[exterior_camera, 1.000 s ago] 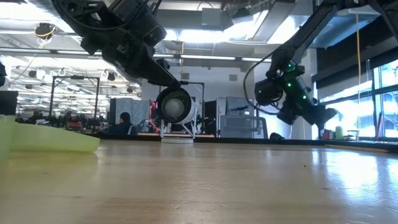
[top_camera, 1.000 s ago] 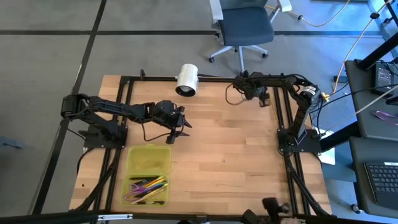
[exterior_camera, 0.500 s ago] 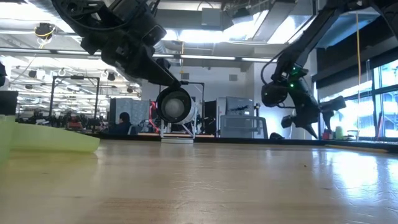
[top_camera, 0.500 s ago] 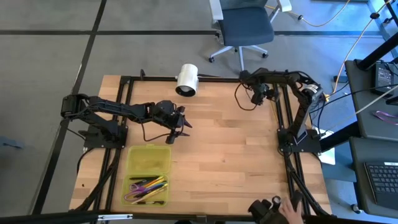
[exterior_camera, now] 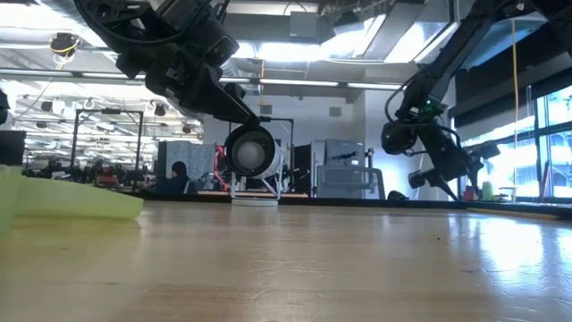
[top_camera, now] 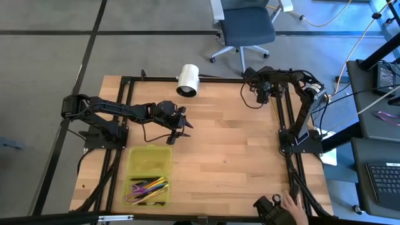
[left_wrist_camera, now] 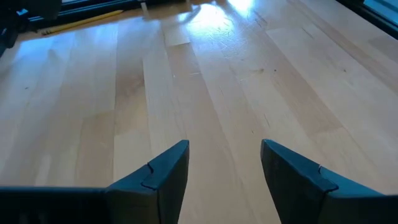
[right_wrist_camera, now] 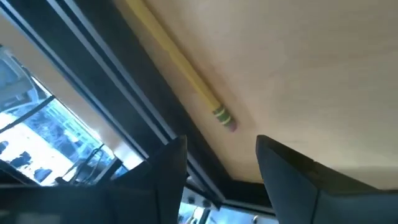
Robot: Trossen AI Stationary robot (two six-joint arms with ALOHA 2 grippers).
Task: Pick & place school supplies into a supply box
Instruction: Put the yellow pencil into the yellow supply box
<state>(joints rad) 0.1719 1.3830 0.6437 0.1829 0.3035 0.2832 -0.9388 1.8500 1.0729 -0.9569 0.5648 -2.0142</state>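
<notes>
Moved: only the right arm really did anything; its wrist twisted round and its gripper dipped a little lower compared with a second earlier, and a person's hand (top_camera: pixel 291 204) showed up at the bottom right of the high view.
Stayed put: left arm and the box didn't budge at all.
Right gripper (top_camera: pixel 263 95): hung at the upper right of the high view, right by the black frame rail. Fingers (right_wrist_camera: pixel 163 180) were spread apart with nothing between them.
Yellow pencil (right_wrist_camera: pixel 176 62): lay on the wood along the dark rail, eraser end pointing toward the right gripper, a bit ahead of the fingertips and not touched. Couldn't spot it in the overhead shot.
Left gripper (top_camera: pixel 178 130): sat left of centre in the high view, just above the box's empty half. Fingers (left_wrist_camera: pixel 163 174) were parted with bare wood between them, so it had hold of nothing.
Supply box (top_camera: pixel 150 175): open flat at the lower left of the high view, both halves facing up.
School supplies (top_camera: pixel 147 187): pens and pencils were piled in the lower half of the box; the upper half looked empty.
White cylinder (top_camera: pixel 187 80): at the top edge of the table, centre-left, well away from both grippers.
</notes>
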